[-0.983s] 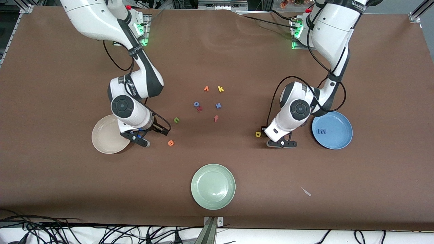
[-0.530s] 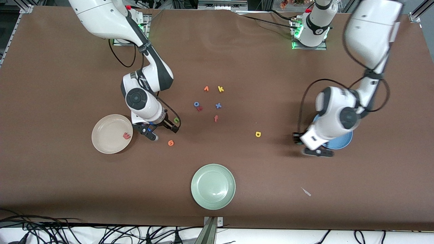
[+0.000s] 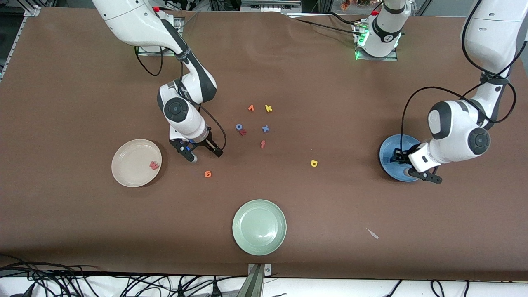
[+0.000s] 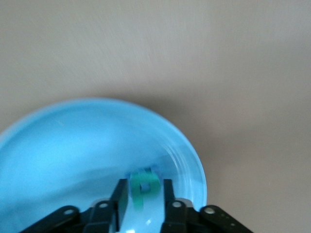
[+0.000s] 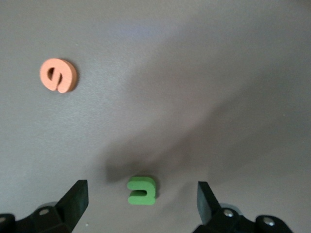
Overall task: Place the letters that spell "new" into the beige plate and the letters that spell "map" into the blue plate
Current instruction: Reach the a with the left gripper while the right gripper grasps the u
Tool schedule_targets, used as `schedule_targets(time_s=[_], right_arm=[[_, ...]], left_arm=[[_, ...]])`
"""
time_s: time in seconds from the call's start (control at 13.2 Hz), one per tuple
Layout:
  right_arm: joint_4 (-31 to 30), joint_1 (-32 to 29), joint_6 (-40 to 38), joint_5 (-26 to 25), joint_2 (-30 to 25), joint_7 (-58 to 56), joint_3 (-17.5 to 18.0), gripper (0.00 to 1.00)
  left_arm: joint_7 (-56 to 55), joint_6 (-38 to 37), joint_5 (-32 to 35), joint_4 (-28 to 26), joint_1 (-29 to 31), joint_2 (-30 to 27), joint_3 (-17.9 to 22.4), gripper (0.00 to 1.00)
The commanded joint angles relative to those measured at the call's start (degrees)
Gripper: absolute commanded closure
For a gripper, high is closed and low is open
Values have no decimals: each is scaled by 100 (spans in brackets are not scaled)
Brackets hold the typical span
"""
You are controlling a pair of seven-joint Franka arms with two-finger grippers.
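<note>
While the stray letters k (image 3: 268,108), x (image 3: 265,128) and f (image 3: 262,144) lie mid-bench, nothing blocks either arm. I see the right end effector (image 5: 141,206) spread wide over the green n (image 5: 141,190), the orange e (image 5: 59,75) nearby. The left end effector (image 4: 143,199) pinches the teal p (image 4: 144,188) over the blue plate (image 4: 58,145). The w (image 3: 154,165) lies in the beige plate (image 3: 128,173); the yellow a (image 3: 314,163) lies on the bench.

A pale green plate (image 3: 259,227) sits on the brown desk (image 3: 62,103), nearest the front camera. Mid-desk there is a loose cluster of spare letters: an orange v (image 3: 251,108) beside a yellow k (image 3: 268,108), then nearer the camera a blue o (image 3: 239,127) touching a small red letter (image 3: 243,132), a blue x (image 3: 265,128), and an orange f (image 3: 262,144). A small white scrap (image 3: 372,233) lies toward the left arm's end.
</note>
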Motion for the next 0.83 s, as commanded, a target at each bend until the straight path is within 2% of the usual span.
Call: schedule_targets(time_s=[0.0, 0.08, 0.3, 0.53, 0.76], right_arm=[[-334, 19, 224, 41, -184, 116, 18, 1], [-352, 36, 215, 41, -184, 151, 18, 2], [-369, 98, 224, 49, -184, 160, 18, 10], [-361, 142, 242, 58, -140, 186, 18, 19], [-334, 168, 233, 58, -131, 151, 18, 36]], left_arm=[[-4, 1, 117, -336, 48, -372, -62, 28], [-4, 10, 126, -327, 22, -408, -71, 24], [-135, 80, 39, -117, -442, -399, -71, 25], [-1650, 299, 47, 111, -1381, -224, -71, 26], [-3015, 782, 55, 173, -2261, 4, -71, 26]])
